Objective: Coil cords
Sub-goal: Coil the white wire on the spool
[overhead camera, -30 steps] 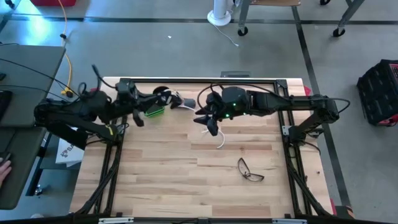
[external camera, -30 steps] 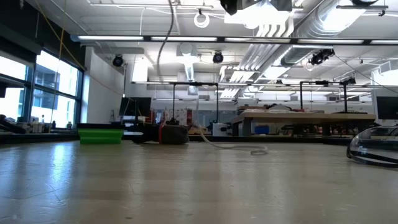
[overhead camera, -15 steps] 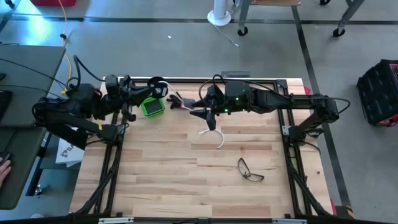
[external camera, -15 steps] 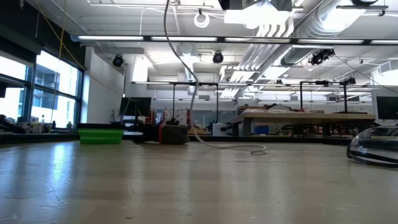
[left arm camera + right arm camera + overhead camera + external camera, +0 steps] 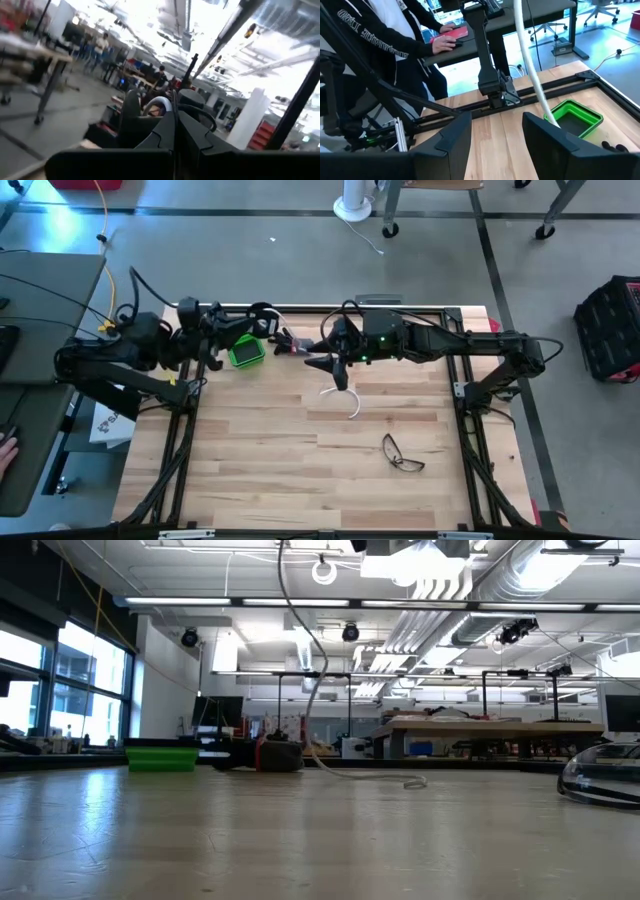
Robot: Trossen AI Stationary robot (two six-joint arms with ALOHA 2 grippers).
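The thin white cord point(image 5: 312, 650) hangs in a slack curve from above the table, and its lower end point(image 5: 350, 408) lies on the wood. My left gripper point(image 5: 262, 325) is raised at the far left and shut. In its wrist view a round black reel point(image 5: 132, 107) with a pale patch shows just past the shut fingertips point(image 5: 175, 125). My right gripper point(image 5: 330, 370) is open above the table's far middle. The cord point(image 5: 530, 65) runs down past one of its fingers point(image 5: 542, 135). My left gripper is shut at the cord's reel end point(image 5: 150, 107). Its own fingers hide the place of contact, so the exact part does not show. The cord hangs slack below it, with its free end on the table. My right gripper: I cannot tell whether the cord touches its finger.
A green box point(image 5: 245, 352) stands at the far left, next to a small dark and red thing point(image 5: 280, 755). Eyeglasses point(image 5: 403, 455) lie near the table's right front. A person point(image 5: 395, 30) sits at a desk beyond the left edge.
My left gripper has risen, uncovering the green box. My right gripper has tipped its fingers upward. The hanging stretch of cord has been drawn higher, while its lower end has stayed on the table.
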